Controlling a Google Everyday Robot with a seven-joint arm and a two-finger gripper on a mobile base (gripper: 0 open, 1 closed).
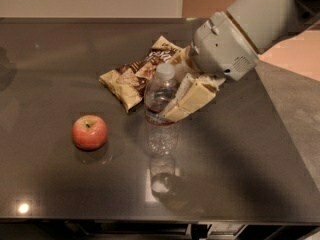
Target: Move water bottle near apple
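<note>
The water bottle [161, 111] is clear and ribbed with a white cap. It hangs upright just above the middle of the dark table [60, 184]. My gripper [172, 96] is shut on the bottle's upper body, coming in from the right, with one cream finger [192, 100] in front of it. The red apple [90, 132] sits on the table to the bottle's left, with a gap between them.
A brown and cream snack bag [135, 74] lies just behind the bottle and the gripper. The table's right edge [280, 129] drops to a light floor. The front edge runs along the bottom of the view.
</note>
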